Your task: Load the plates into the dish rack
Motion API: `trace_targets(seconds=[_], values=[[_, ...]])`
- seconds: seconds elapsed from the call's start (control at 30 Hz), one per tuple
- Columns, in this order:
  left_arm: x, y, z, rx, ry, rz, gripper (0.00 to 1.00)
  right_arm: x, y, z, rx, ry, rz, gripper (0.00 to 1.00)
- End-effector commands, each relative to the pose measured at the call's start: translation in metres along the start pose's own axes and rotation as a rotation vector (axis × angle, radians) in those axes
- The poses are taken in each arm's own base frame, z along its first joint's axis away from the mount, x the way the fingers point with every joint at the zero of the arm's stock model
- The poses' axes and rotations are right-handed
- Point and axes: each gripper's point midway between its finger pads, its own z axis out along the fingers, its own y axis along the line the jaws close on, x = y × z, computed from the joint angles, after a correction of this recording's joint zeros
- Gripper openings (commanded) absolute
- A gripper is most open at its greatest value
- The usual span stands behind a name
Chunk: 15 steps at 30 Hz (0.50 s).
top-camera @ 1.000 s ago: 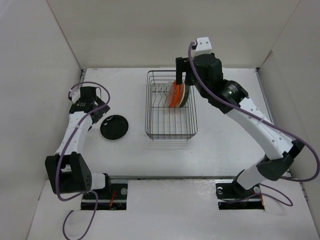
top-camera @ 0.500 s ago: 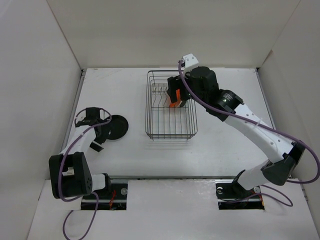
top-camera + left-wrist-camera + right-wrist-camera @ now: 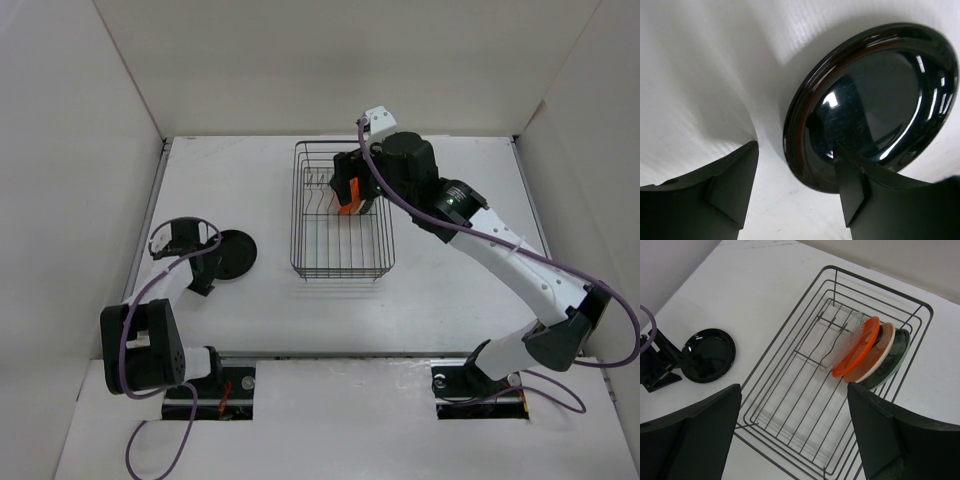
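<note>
A glossy black plate (image 3: pixel 232 254) (image 3: pixel 875 95) (image 3: pixel 707 355) lies flat on the table, left of the dish rack. My left gripper (image 3: pixel 205 270) (image 3: pixel 795 150) is low at its near-left rim, open. One finger reaches over the rim onto the plate and the other stands on the table outside it, with a gap still showing. The black wire dish rack (image 3: pixel 340 274) (image 3: pixel 878 284) holds a clear glass plate (image 3: pixel 847 337), an orange plate (image 3: pixel 860 342) (image 3: pixel 347 196), a cream plate (image 3: pixel 885 340) and a dark teal plate (image 3: pixel 896 356), all on edge at its far end. My right gripper (image 3: pixel 348 182) (image 3: pixel 794 387) hovers open above the rack, holding nothing.
White walls enclose the table on the left, back and right. The rack's near slots hold nothing. The left arm's purple cable (image 3: pixel 165 245) loops beside the black plate.
My left gripper came down from behind the black plate to its left rim, and its jaws have narrowed around the edge. My right gripper shifted slightly left above the rack.
</note>
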Motion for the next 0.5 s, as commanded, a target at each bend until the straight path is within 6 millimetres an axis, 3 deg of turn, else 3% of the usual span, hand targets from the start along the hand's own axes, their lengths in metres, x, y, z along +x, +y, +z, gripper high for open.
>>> trace_targets(seconds=[0.0,0.13,0.17,0.2,0.33,0.4,0.47], values=[[0.002,0.004,0.011,0.002,0.007,-0.027,0.58,-0.036,0.010,-0.012,-0.041,-0.116,0.031,0.91],[0.006,0.011,0.018,-0.015,0.024,-0.035,0.51,-0.036,0.006,-0.014,-0.022,-0.119,0.032,0.91],[0.006,0.010,0.020,-0.014,0.023,-0.035,0.44,-0.038,0.005,-0.018,-0.023,-0.128,0.034,0.91],[0.006,0.010,0.020,-0.014,0.023,-0.035,0.29,-0.038,0.005,-0.018,-0.023,-0.128,0.034,0.91],[0.010,0.012,0.024,-0.026,0.042,-0.033,0.21,-0.041,0.005,-0.021,-0.025,-0.140,0.037,0.91],[0.008,0.013,0.025,-0.028,0.039,-0.041,0.08,-0.040,0.003,-0.023,-0.016,-0.141,0.037,0.91],[0.004,0.012,0.025,-0.023,0.031,-0.051,0.02,-0.042,0.003,-0.023,-0.017,-0.150,0.039,0.91]])
